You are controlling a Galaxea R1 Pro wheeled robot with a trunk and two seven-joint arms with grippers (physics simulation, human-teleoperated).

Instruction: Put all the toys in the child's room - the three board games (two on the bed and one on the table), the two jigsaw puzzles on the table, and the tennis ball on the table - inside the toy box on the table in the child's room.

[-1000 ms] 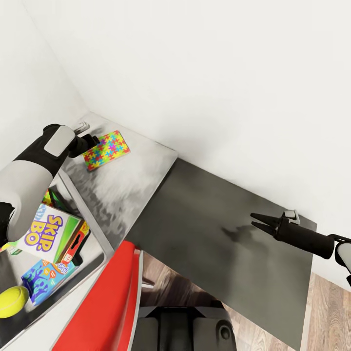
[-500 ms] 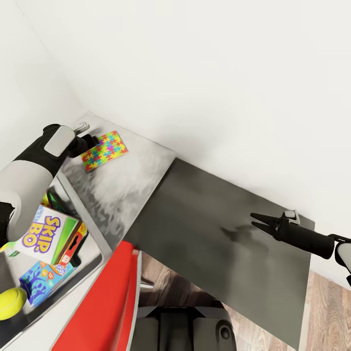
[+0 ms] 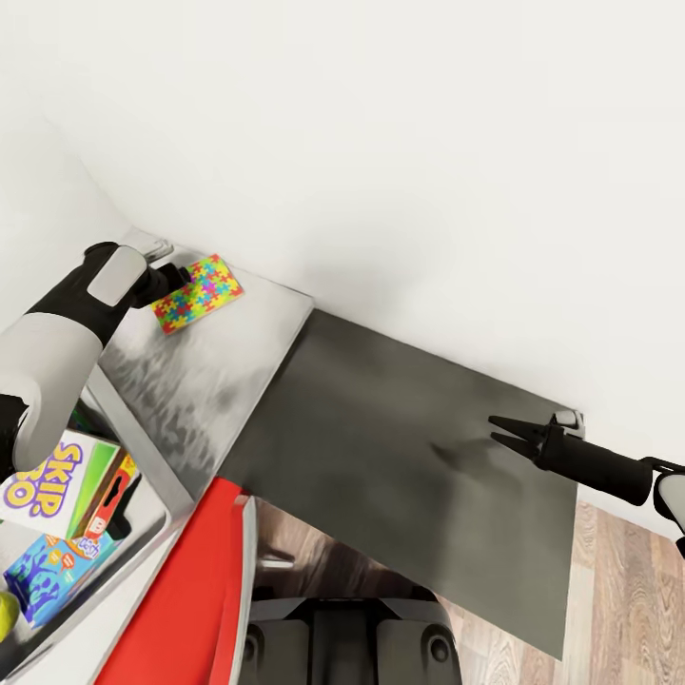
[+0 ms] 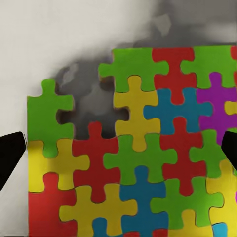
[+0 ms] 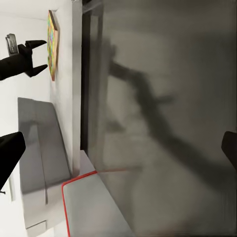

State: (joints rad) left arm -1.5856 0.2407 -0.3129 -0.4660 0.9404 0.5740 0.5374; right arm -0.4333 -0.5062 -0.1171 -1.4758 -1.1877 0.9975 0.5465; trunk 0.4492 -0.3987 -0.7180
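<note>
The left gripper (image 3: 179, 278), fingers spread wide, sits at the edge of the jigsaw puzzle (image 3: 198, 293) at upper left, not yet gripping it; the right gripper (image 3: 506, 433) hangs open at right; the toy box (image 3: 143, 457) at lower left already holds game boxes (image 3: 52, 471), so this puzzle seems left.

puzzle box (image 3: 197, 293): yellow/red/green/blue/purple interlocking-piece pattern | table (image 3: 181, 381): light grey top, mottled; dark grey section | toy box (image 3: 143, 457): light grey | Skip-Bo box (image 3: 52, 473): white, purple lettering, green band | game box (image 3: 52, 576): blue | wall (image 3: 381, 143): white | floor (image 3: 628, 590): wood plank | chair (image 3: 181, 599): red
</note>
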